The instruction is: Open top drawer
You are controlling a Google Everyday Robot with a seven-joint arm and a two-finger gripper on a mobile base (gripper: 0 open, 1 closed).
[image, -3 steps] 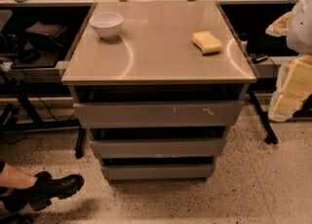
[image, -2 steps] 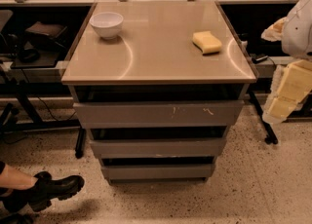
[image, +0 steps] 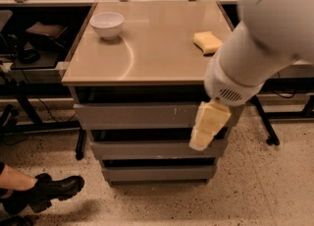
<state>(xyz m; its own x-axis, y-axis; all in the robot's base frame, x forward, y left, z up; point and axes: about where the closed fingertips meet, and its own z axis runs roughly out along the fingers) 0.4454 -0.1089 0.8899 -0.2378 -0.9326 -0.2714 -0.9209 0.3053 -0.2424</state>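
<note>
The top drawer (image: 137, 115) is the widest grey front, just under the cabinet's tan top, with small pale scratches right of centre. Its front stands flush with the cabinet, with a dark gap above it. Two shallower grey drawer fronts (image: 147, 149) sit below it. My white arm (image: 265, 43) reaches in from the upper right and covers the cabinet's right side. My cream-coloured gripper (image: 200, 141) hangs down from the wrist in front of the right end of the top drawer and the middle drawer. Whether it touches a drawer front does not show.
A white bowl (image: 107, 24) and a yellow sponge (image: 207, 42) lie on the cabinet top (image: 147, 58). A person's black boot (image: 49, 190) hangs above the speckled floor at lower left. Dark desks with cables and metal legs (image: 265, 122) flank the cabinet on both sides.
My arm has swung in from the right edge to in front of the cabinet's right side, bringing the gripper down before the drawer fronts. The drawers, bowl and sponge have not moved.
</note>
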